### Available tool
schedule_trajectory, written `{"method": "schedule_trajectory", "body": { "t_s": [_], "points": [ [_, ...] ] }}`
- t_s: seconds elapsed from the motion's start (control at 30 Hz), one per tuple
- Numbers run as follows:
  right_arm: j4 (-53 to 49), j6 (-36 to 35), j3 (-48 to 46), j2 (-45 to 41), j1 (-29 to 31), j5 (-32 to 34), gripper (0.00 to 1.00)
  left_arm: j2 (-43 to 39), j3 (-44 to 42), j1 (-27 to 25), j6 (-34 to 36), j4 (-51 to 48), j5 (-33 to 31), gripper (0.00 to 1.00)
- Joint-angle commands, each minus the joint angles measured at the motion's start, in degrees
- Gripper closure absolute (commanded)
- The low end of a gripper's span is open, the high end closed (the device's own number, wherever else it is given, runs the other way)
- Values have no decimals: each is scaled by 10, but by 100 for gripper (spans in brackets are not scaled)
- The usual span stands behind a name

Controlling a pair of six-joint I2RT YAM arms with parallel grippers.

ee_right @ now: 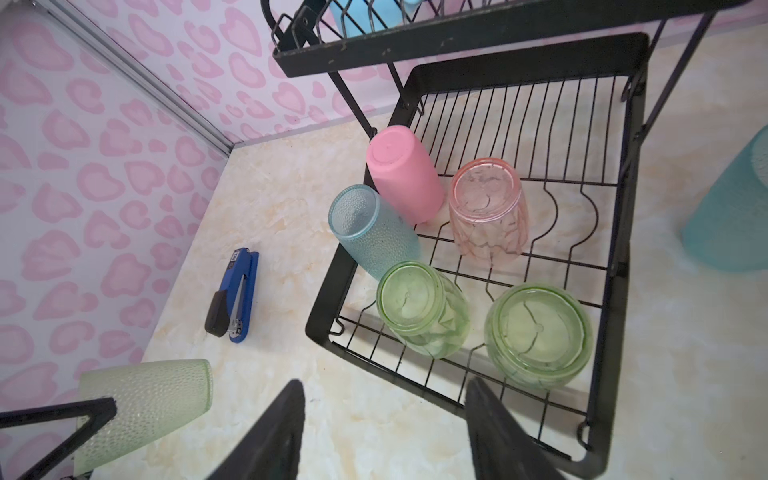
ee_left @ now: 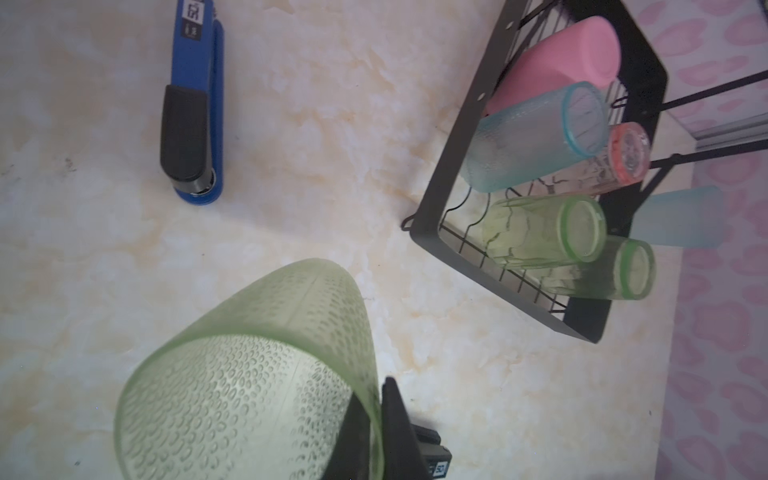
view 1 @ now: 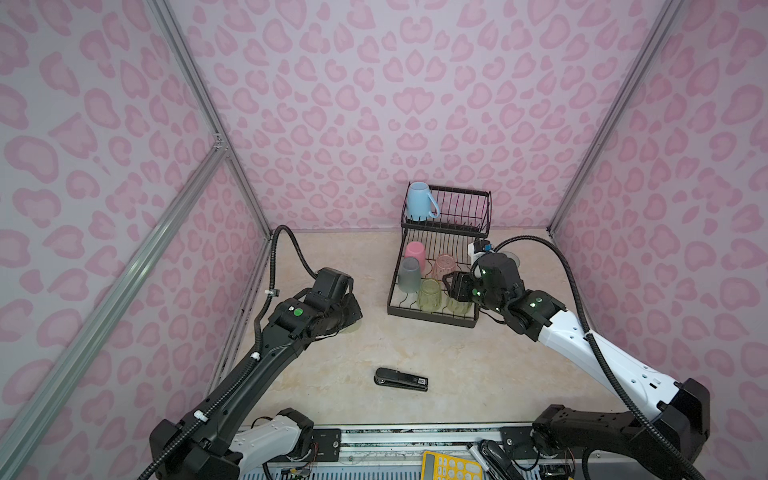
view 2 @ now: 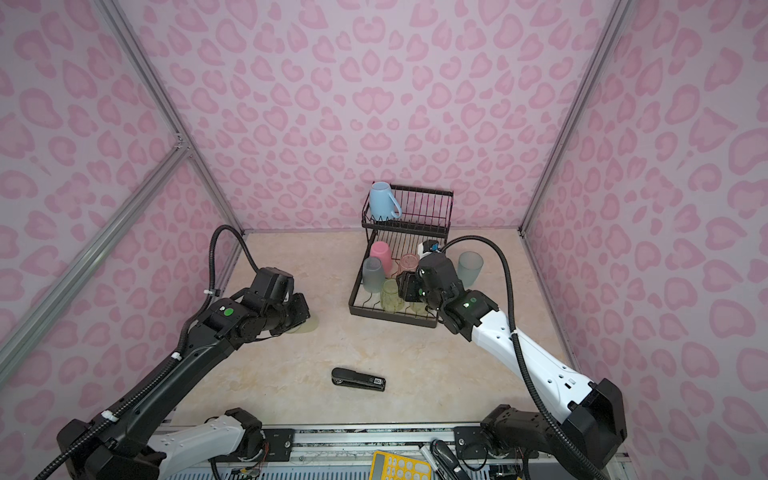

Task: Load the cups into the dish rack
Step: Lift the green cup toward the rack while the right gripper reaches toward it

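My left gripper (ee_left: 376,390) is shut on the rim of a pale green tumbler (ee_left: 249,374), one finger inside and one outside, low over the table left of the dish rack (view 1: 432,318). In the right wrist view that tumbler (ee_right: 145,411) lies tilted. The rack's lower tray holds a pink tumbler (ee_right: 405,174), a frosted blue-grey one (ee_right: 374,232), a pinkish ribbed cup (ee_right: 488,208) and two clear green cups (ee_right: 422,307) (ee_right: 538,332), all upside down. A light-blue mug (view 1: 419,201) sits in the raised basket. My right gripper (ee_right: 386,386) is open and empty above the tray's front edge.
Another blue-grey tumbler (view 2: 470,268) stands on the table just right of the rack. A black stapler (view 1: 401,379) lies near the table's front middle. A blue stapler (ee_right: 235,297) lies left of the rack near the wall. Patterned walls close in three sides.
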Motion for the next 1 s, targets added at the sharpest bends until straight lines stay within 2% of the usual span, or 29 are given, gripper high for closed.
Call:
{"method": "schedule_trajectory", "body": {
  "t_s": [0.0, 0.17, 0.4, 0.7, 0.97],
  "points": [
    [-3, 80, 6, 4, 0, -16, 39, -13, 8, 1, 39, 88, 46, 93],
    [25, 161, 10, 9, 0, -51, 39, -16, 10, -1, 61, 177, 113, 93],
    [22, 261, 33, 11, 0, -48, 38, 13, 18, -5, 53, 314, 201, 92],
    [82, 421, 16, -12, -9, -54, 36, 49, 8, -21, 27, 483, 244, 92],
    [169, 502, -1, -5, -25, -99, 25, 93, 25, -41, 11, 582, 275, 92]
  ]
}}
